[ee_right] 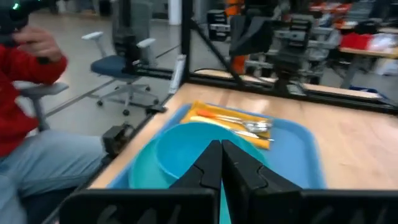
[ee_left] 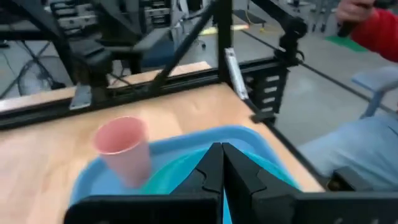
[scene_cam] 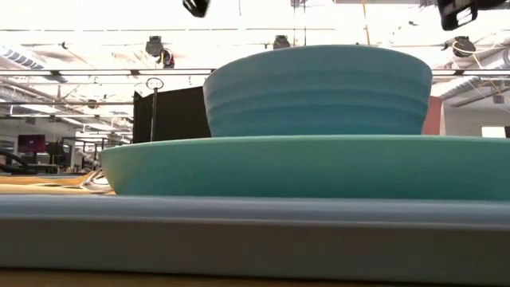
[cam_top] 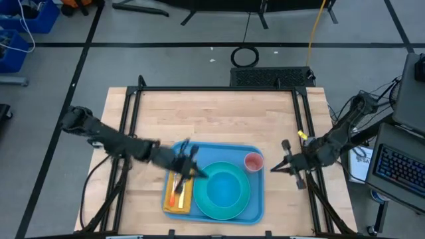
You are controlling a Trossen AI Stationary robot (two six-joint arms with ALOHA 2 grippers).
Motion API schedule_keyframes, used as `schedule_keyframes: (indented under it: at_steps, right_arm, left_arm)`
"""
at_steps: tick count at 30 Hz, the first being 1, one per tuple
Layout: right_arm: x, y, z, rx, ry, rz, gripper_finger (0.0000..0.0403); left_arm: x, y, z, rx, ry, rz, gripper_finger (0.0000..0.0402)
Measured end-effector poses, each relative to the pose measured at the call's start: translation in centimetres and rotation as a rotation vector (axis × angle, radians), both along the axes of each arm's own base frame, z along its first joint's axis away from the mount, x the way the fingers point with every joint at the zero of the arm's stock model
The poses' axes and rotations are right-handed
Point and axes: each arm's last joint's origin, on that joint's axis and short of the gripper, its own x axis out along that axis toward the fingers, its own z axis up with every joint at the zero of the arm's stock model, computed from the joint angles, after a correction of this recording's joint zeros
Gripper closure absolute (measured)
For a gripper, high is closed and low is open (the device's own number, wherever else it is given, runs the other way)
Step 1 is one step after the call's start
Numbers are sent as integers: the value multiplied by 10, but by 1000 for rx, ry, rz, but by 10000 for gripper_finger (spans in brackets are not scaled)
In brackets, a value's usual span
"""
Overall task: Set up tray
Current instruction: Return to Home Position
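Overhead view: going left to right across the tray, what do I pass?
On the tray: yellow napkin with cutlery → turquoise plate holding the blue bowl → pink cup.

light-blue tray holding plate, pink cup, napkin

Tray: on the surface.
Plate: in tray, centre.
Bowl: on plate.
Napkin: in tray, left of plate, under cutlery.
Cup: in tray's right corner, just beside plate.
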Motion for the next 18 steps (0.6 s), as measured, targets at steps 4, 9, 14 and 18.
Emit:
schedule_keyframes:
  at_steps: [4, 9, 14, 18]
  right_arm:
    - [-18, -24, -10, 32, -16, -59, 403]
    - [-36, -43, -19, 99, -91, -76, 403]
    - [-47, -53, -33, 115, -97, -92, 403]
    - [-47, -53, -38, 100, -67, -104, 403]
  left_arm:
    - [8, 57, -16, -92, 30, 2, 400]
    - [-26, 109, -30, -191, -61, 178, 400]
    - [-84, 110, -44, -232, -214, 216, 401]
    - [-123, 103, -58, -234, -259, 254, 401]
